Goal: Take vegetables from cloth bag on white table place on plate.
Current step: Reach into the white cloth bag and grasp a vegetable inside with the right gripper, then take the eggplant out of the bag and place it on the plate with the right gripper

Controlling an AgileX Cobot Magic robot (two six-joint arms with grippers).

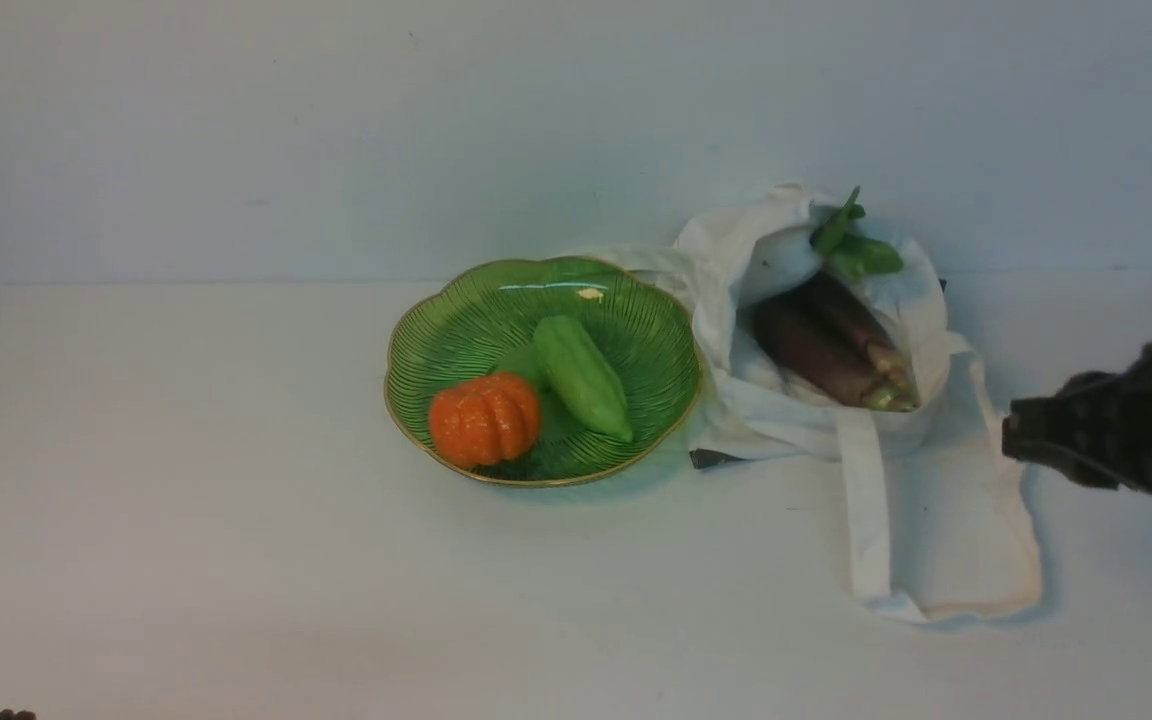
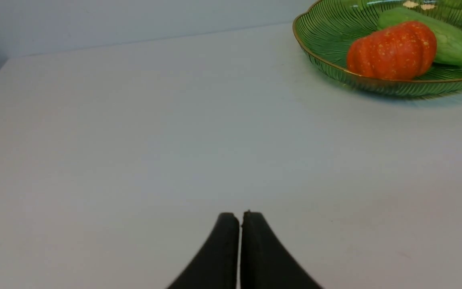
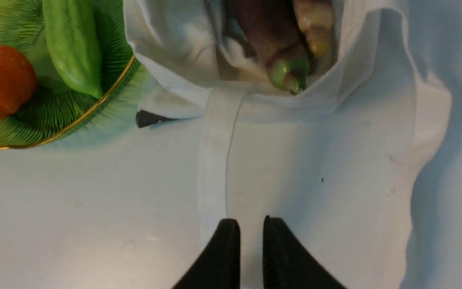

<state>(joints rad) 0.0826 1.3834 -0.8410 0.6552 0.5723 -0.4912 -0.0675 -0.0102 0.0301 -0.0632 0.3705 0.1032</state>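
The white cloth bag (image 1: 936, 520) lies right of centre on the white table (image 1: 186, 520), its mouth open towards me. Two dark purple eggplants (image 1: 826, 345) lie inside, and a white radish with green leaves (image 1: 851, 245) sits behind them. The green plate (image 1: 456, 310) stands left of the bag. My right gripper (image 1: 1011, 440) hovers right of the bag. In the right wrist view its tips (image 3: 251, 224) stand slightly apart, empty, above the bag's strap (image 3: 215, 160), with an eggplant's stem end (image 3: 289, 74) ahead. My left gripper (image 2: 240, 216) is shut and empty, low over bare table.
An orange pumpkin (image 1: 484, 420) and a pale green gourd (image 1: 581, 375) lie on the plate. A small dark object (image 1: 711, 458) sticks out from under the bag beside the plate. A pale wall rises behind the table.
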